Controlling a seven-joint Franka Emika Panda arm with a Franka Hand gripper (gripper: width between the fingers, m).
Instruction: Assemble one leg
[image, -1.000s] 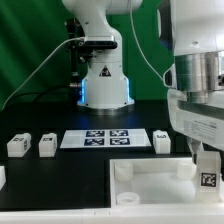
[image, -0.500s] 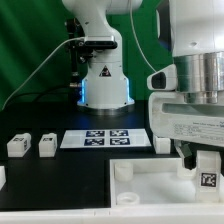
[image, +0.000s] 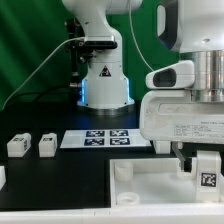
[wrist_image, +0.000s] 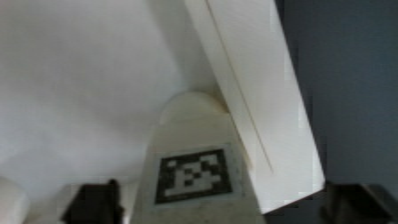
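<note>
My gripper (image: 205, 178) is open around a leg (image: 207, 170), a stubby white post with a black-and-white tag. The leg stands upright at the near right corner of the large white panel (image: 150, 185). In the wrist view the leg (wrist_image: 192, 165) stands between the dark fingers (wrist_image: 98, 205) of the gripper (wrist_image: 222, 212), over the panel (wrist_image: 89, 80) beside its raised edge. Two more legs (image: 17, 145) (image: 47, 145) lie at the exterior view's left. Another leg (image: 162, 141) shows partly behind the hand.
The marker board (image: 105, 138) lies in the middle of the black table, behind the panel. The robot base (image: 103, 80) stands at the back. A white piece (image: 2, 177) sits at the exterior view's left edge. A round corner socket (image: 124, 172) shows on the panel.
The hand has turned about its upright axis, so its broad side now faces the exterior camera. The leg has stayed in the same spot at the panel's corner.
</note>
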